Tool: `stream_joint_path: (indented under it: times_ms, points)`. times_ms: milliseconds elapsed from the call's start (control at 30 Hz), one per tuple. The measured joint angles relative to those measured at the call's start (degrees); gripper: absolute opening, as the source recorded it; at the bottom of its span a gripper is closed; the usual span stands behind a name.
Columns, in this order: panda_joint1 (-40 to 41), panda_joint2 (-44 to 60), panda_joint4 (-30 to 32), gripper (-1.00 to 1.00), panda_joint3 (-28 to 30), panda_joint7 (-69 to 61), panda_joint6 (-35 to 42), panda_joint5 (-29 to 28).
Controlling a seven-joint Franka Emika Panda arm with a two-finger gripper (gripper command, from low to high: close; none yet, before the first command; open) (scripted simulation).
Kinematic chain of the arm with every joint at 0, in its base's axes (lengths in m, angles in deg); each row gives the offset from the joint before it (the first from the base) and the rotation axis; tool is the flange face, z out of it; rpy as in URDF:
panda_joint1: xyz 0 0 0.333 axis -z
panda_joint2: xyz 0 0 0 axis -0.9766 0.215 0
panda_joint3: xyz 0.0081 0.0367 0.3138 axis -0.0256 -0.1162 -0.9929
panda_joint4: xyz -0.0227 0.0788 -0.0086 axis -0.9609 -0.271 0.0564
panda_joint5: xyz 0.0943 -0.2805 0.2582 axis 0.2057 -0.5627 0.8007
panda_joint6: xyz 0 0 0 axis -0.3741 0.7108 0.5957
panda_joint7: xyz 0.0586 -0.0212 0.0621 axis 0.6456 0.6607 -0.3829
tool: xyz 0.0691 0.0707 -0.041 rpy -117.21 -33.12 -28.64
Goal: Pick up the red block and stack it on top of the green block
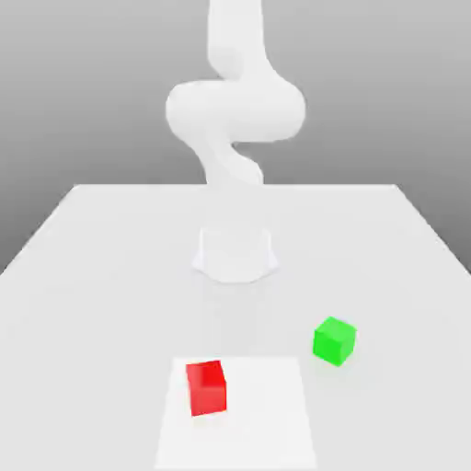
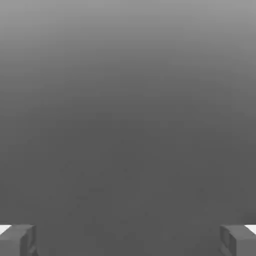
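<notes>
The red block sits on the desk near the front edge in my exterior view, resting on a slightly brighter square patch of the surface, toward that patch's left side. The green block stands off to the exterior view's right and a little farther back, just outside the patch, apart from the red one with bare desk between them. Behind both I see the white arm rising from its base at the middle of the desk and curling overhead; both blocks lie in front of the base, and I see nothing between them.

On the hand view, I have the pincer with its two grey fingertips at opposite edges of the picture, so the jaws stand spread wide with nothing held between them. Past the fingertips I see just a plain grey gradient, and I cannot judge from this view how the red block lies relative to the pincer.
</notes>
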Motion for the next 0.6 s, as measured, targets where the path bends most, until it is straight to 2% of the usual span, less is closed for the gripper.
stream_joint_path:
  times_ms: [333,600]
  points:
    - [0.4,21.5,11.6,0.0,2.7,-6.7,-12.3,-2.8]
    - [0.3,36.4,19.9,0.0,4.9,-14.2,-21.0,-1.0]
